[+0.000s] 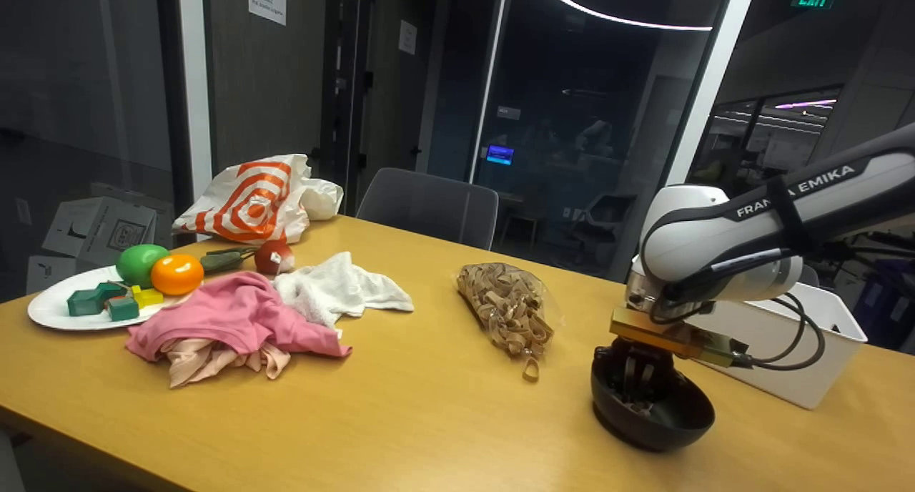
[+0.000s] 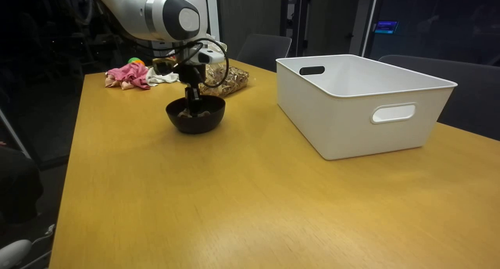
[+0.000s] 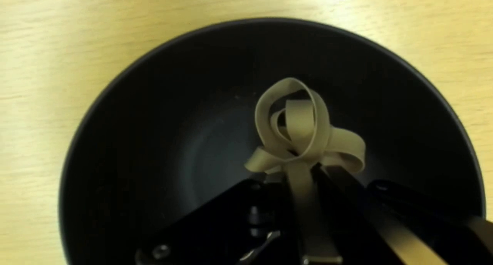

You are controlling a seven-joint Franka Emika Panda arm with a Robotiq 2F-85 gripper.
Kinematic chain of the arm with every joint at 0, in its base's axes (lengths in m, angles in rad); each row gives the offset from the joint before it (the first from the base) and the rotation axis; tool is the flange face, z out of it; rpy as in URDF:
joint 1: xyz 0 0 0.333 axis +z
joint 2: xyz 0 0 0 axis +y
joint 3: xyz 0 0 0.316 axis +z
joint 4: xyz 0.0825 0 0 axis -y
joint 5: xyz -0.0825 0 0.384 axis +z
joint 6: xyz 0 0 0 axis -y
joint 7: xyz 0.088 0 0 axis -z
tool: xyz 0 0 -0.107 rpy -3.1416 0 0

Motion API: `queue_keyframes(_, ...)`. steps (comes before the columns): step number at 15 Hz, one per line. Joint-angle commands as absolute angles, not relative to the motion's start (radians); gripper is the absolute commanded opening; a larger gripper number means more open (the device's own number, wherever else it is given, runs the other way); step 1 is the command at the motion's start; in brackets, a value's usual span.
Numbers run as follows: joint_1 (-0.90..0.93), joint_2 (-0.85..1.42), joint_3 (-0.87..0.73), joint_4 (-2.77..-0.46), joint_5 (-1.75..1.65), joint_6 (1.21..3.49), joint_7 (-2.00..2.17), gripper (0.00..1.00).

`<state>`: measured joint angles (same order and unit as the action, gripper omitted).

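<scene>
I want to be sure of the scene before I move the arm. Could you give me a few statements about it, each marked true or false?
1. The jaws are down inside the black bowl. True.
2. The black bowl is upside down. False: it stands on the table, open side up.
3. The white bin stands apart from the bowl. True.
4. The jaws stand wide open. False: they are shut on tan bands.
5. A clear bag of bands lies on the table, outside the bin. True.
</scene>
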<state>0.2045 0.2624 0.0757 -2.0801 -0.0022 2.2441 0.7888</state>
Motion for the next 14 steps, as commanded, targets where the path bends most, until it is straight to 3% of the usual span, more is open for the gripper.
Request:
queue_keyframes(1,0.221,0.285,0.055,-2.044,-0.085,2.217,0.842,0.01)
queue_keyframes(14,0.224,0.132,0.062,-2.05,-0.293,2.172,0.945,0.01)
